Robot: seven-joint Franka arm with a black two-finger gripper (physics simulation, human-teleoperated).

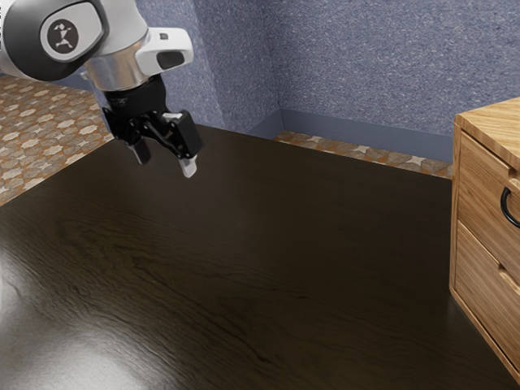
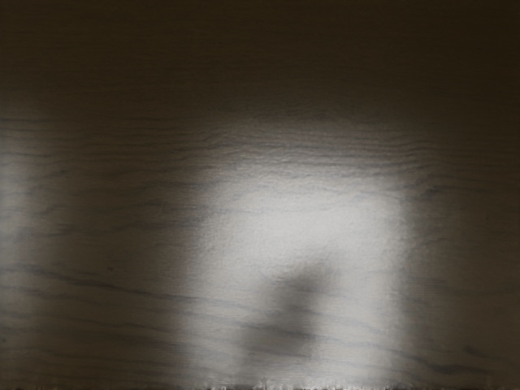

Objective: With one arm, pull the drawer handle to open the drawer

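Note:
A light wooden cabinet [image 1: 489, 236] stands at the exterior view's right edge, cut off by the frame. Its upper drawer [image 1: 486, 188] carries a black curved handle [image 1: 508, 208], and a lower drawer [image 1: 486, 286] sits beneath it. Both drawer fronts look level with the cabinet's face. My gripper [image 1: 166, 160] hangs above the table at the upper left, far from the cabinet. It is open, with nothing between its fingers [image 1: 188, 166]. Straight below my hand the wrist view has the dark wood tabletop [image 2: 97, 244] with a bright glare patch and a faint shadow.
The dark wooden table [image 1: 244, 268] stretches between my hand and the cabinet with nothing standing on it. Blue-grey walls [image 1: 366, 57] and a patterned tiled floor [image 1: 41, 130] lie behind.

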